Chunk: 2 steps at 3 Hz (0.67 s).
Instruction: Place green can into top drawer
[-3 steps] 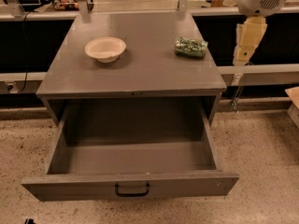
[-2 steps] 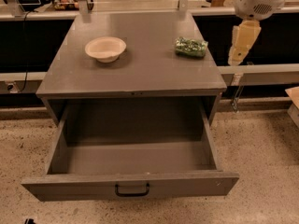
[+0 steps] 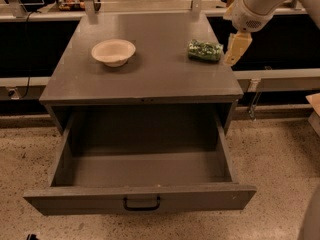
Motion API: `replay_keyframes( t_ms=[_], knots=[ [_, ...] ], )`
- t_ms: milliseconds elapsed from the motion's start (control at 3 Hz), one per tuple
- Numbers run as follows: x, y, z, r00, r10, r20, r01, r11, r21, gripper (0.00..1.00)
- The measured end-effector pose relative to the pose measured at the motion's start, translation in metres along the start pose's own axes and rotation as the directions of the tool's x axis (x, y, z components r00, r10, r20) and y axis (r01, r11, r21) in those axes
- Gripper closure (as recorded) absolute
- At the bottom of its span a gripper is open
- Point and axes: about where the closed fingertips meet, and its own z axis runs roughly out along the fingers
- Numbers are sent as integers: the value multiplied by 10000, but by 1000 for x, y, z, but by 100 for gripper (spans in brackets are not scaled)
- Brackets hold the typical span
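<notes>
The green can [image 3: 205,50] lies on its side on the grey cabinet top [image 3: 150,79], near the right edge. The top drawer [image 3: 142,196] is pulled wide open below, with a black handle [image 3: 142,204] at the centre of its front; its inside holds nothing. My gripper [image 3: 236,49] hangs from the white arm at the upper right, just right of the can and beside the cabinet's right edge. It holds nothing.
A cream bowl [image 3: 113,52] sits on the cabinet top at the left. Two metal posts [image 3: 90,4] rise at the back of the top. A dark counter with a grey ledge [image 3: 280,76] runs behind and to the right. The floor is speckled.
The gripper has moved left and down, closer to the can. The can, bowl and drawer have not moved.
</notes>
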Motion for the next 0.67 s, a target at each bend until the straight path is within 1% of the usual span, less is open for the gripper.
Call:
replay_keyframes(
  t_ms=[333, 667],
  knots=[
    [-5, -19, 46, 9996, -222, 154, 217, 9993, 296, 33],
    [-3, -32, 67, 9997, -143, 193, 131, 9981, 610, 36]
  ],
)
